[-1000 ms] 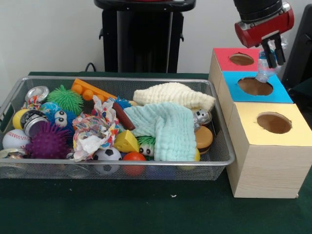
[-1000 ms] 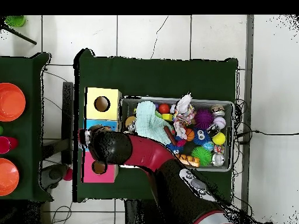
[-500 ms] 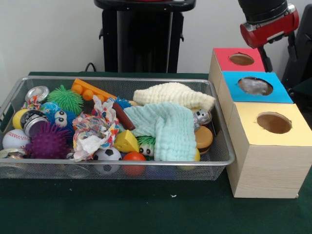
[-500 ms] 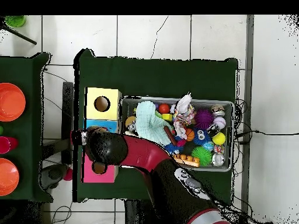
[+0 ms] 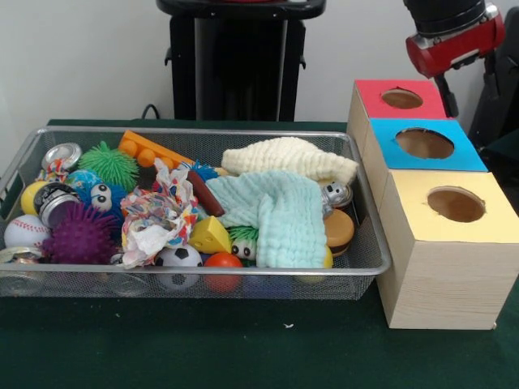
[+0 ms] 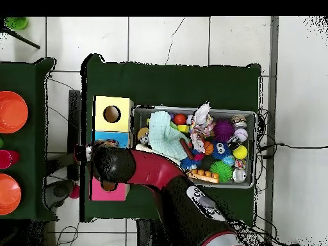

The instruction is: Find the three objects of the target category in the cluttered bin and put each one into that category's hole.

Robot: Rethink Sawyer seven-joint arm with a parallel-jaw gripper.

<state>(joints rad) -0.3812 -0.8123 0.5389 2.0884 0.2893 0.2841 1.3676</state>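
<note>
The silver wire-mesh bin [image 5: 195,132] stands at the left, full of toys and cloths; it also shows in the overhead view [image 6: 192,110]. No clear plastic bottle shows in either view. The blue-faced box [image 5: 470,158] stands between the red-faced and yellow-faced boxes, and its round hole [image 5: 424,143] looks dark and empty. My gripper [image 5: 469,89] hangs above and behind the blue and red boxes, open and empty, with its fingers [image 5: 445,96] wide apart. In the overhead view the arm [image 6: 147,170] covers most of the blue box [image 6: 106,136].
The red-faced box [image 5: 373,101] and the yellow-faced box [image 5: 486,223] flank the blue one. In the bin lie a mint cloth [image 5: 280,211], a cream cloth [image 5: 288,158], balls and metal cans [image 5: 61,154]. The black pedestal [image 5: 235,61] stands behind. Orange bowls [image 6: 11,112] sit on a side table.
The gripper let go of a clear bottle over the blue hole. The bottle dropped in and is out of sight. The gripper opened and drifted right.
</note>
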